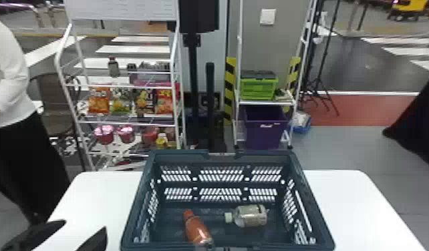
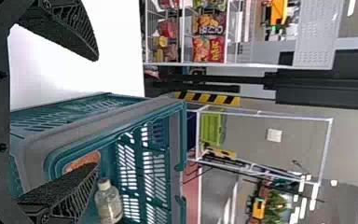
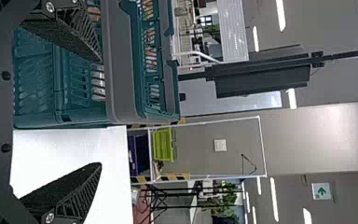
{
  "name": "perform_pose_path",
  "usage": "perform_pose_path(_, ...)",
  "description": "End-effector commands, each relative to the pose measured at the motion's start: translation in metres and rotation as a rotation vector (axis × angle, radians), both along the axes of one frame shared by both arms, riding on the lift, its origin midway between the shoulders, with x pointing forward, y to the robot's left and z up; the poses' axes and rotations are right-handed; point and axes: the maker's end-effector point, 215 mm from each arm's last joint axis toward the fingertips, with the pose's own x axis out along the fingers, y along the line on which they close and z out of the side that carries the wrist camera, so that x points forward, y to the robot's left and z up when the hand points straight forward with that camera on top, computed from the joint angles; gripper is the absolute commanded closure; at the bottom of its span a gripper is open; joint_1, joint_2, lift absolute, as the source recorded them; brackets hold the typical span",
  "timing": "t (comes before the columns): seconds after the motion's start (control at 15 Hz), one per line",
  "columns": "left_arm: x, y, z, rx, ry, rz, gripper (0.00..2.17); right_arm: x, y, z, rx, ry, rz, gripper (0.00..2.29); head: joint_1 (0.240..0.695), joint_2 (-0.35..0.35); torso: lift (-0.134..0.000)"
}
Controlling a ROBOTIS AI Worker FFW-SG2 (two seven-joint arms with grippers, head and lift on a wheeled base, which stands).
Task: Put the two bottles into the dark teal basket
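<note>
Head view: both btls inside basket [image 1: 264, 154], lying down: orange btl [image 1: 197, 229] at its L side, clear btl [image 1: 252, 216] to the R, cap twd orange one. White table [image 1: 350, 193] runs out L & R of basket. L gripper [image 1: 85, 225] L of basket, spread wide. Purple bin [image 1: 265, 137] w/ white print, behind basket.

L wrist view: L gripper [image 2: 98, 112] wide, nothing betw fingers.

R wrist view: R gripper [image 3: 100, 113] near basket, also wide, nothing held.
</note>
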Motion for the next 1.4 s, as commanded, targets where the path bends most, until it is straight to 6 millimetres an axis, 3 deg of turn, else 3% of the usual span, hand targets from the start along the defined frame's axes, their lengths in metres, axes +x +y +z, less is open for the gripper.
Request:
perform_pose_path(0.0,-0.009,0.01,-0.01,-0.021,-0.02,0.032,0.08,0.005,0.001,-0.005,0.007,0.013,0.004,0.09,0.499,0.0,0.0)
perform_pose_path(0.33,-0.019,0.009,-0.069,-0.05,-0.052,0.086,0.08,0.026,0.004,-0.026,0.02,0.078,0.014,0.09,0.499,0.0,0.0)
perform_pose_path(0.4,-0.031,0.008,-0.057,-0.037,-0.161,0.104,0.08,0.022,0.005,-0.021,0.017,0.071,0.015,0.09,0.499,0.0,0.0)
perform_pose_path(0.53,-0.073,0.014,-0.029,-0.05,-0.35,0.151,0.08,0.003,0.008,0.003,0.006,-0.003,0.033,0.09,0.499,0.0,0.0)
perform_pose_path(0.73,-0.091,0.003,-0.071,-0.047,-0.291,0.151,0.08,0.014,0.013,-0.004,0.007,0.022,0.052,0.09,0.499,0.0,0.0)
perform_pose_path(0.87,-0.103,0.001,-0.086,-0.042,-0.269,0.151,0.08,0.011,0.014,-0.006,0.008,0.031,0.053,0.09,0.499,0.0,0.0)
perform_pose_path(1.33,-0.105,-0.007,-0.101,-0.018,-0.232,0.134,0.08,0.015,0.015,-0.015,0.003,0.057,0.059,0.09,0.499,0.0,0.0)
